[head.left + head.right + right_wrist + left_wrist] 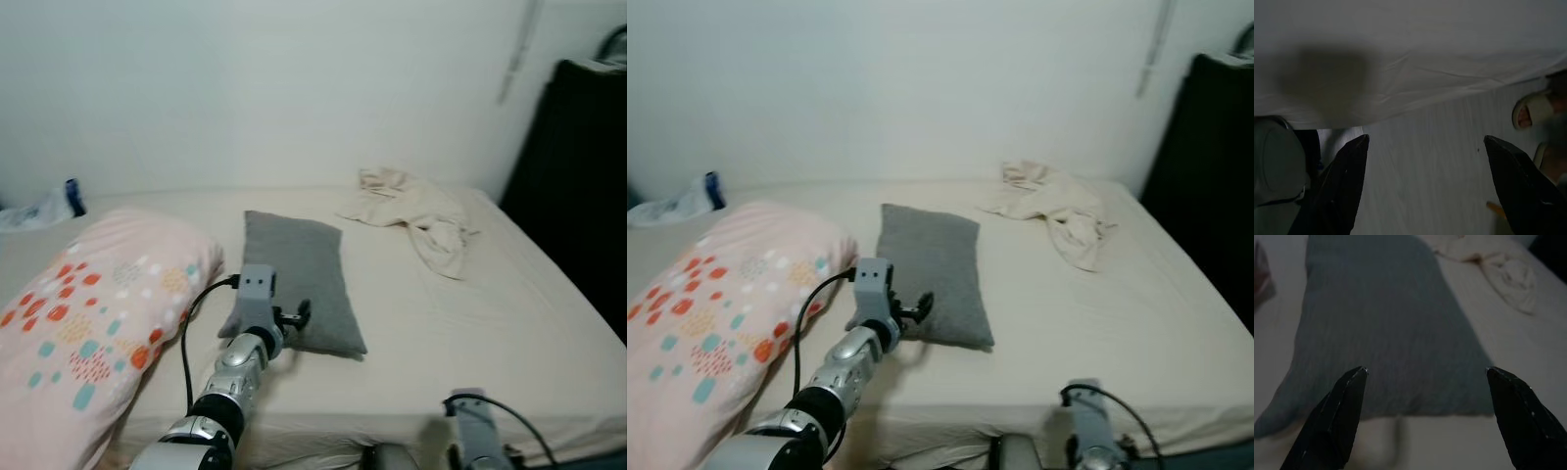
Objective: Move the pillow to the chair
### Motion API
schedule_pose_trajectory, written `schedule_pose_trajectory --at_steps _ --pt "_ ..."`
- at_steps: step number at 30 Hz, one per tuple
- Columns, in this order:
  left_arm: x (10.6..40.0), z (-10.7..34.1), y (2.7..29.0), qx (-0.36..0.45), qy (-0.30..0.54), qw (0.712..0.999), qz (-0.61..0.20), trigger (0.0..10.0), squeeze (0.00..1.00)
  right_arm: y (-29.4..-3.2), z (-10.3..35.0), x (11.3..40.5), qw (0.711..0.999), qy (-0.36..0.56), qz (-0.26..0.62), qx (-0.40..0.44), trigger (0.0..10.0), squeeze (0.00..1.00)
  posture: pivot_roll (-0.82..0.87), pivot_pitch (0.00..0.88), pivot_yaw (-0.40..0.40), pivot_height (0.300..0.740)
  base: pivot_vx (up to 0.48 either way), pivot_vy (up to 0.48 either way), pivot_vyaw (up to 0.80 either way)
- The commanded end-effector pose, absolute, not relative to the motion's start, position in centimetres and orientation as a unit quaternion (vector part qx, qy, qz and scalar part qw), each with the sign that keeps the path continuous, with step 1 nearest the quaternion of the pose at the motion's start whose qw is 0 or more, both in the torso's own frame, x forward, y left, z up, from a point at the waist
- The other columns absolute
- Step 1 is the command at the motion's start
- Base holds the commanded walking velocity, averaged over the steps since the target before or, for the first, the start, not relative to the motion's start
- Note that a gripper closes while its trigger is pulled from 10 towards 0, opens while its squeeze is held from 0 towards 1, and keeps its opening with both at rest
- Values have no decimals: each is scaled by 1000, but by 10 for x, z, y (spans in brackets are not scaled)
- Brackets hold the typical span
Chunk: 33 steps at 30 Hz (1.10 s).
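Observation:
A grey pillow [299,279] lies flat in the middle of the bed [441,333], its long side running away from me. My left gripper [1425,372] hovers open just before the pillow's [1381,323] near edge, the fingers spread far narrower than that edge. The left arm [245,352] reaches up from the bed's front. My right gripper [1425,142] hangs open low beside the bed, facing the floor and the sheet's hanging side; its wrist [475,421] shows at the bed's front edge.
A large pink pillow [88,313] with coloured dots lies left of the grey one. A crumpled cream cloth [421,215] sits at the bed's far right. A dark piece of furniture [578,176] stands to the right. A plastic bag [44,208] lies far left.

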<state>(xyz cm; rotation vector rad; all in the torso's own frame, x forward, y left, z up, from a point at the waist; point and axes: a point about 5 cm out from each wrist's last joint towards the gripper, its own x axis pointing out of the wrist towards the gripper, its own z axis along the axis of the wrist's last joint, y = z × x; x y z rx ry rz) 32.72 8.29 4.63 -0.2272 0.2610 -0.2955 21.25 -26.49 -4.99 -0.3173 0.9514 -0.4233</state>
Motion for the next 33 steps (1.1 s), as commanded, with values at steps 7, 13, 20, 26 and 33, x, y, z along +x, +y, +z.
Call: schedule_pose_trajectory --at_steps 7,13,20,26,33 --pt "325 44 88 -108 133 974 -147 10000 0 -242 -12 269 922 308 -180 -149 10000 0 7 57 38 621 0 0 0" --pt "324 37 94 -95 154 977 -110 10000 0 -204 7 294 971 214 -81 -65 10000 0 -3 80 52 621 0 0 0" --pt "323 41 90 -12 123 986 -113 10000 0 -165 14 301 982 173 -6 73 10000 0 -7 130 72 621 0 0 0" --pt "321 46 93 40 89 988 -116 10000 0 -168 29 314 944 112 -22 311 10000 0 31 180 86 621 0 0 0" --pt "305 40 113 83 69 989 -104 10000 0 -194 41 326 902 77 -68 419 10000 0 91 258 101 621 0 0 0"
